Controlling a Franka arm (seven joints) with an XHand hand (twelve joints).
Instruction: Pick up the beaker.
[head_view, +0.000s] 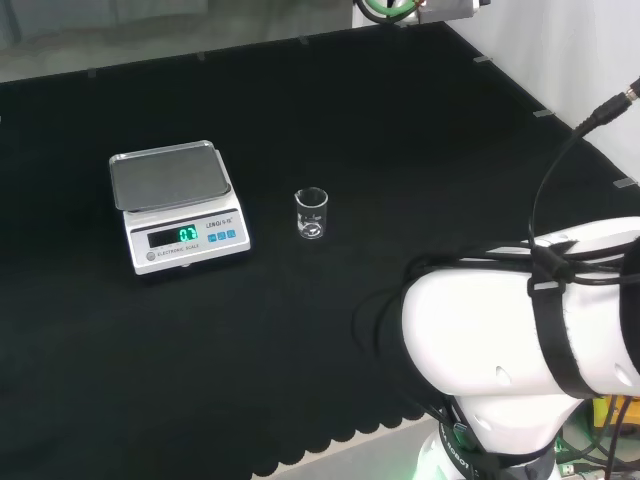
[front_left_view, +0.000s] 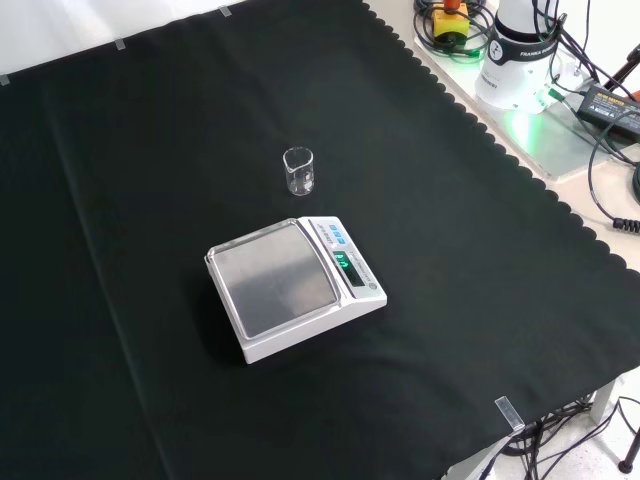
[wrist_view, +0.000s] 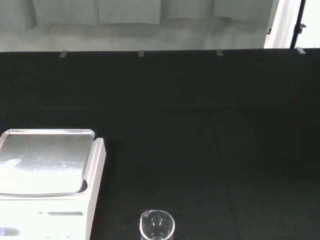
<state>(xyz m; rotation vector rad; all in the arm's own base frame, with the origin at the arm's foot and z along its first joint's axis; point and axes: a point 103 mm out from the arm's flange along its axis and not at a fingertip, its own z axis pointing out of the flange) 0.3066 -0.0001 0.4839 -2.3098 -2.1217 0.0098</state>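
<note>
We've got the little clear beaker (head_view: 311, 213) upright on the black cloth (head_view: 400, 130), just right of the white scale (head_view: 177, 205) in the head view, apart from it, can't tell what our hand's fingers are doing.

A white scale (head_view: 178, 205) sits on black cloth (head_view: 400, 150).

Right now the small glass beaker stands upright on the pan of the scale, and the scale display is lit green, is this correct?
Not quite. The beaker is upright, but it stands on the black cloth beside the scale, apart from it, not on the pan. The front view shows the steel pan bare and a gap of cloth between the two. The display is lit green, as you say.
</note>
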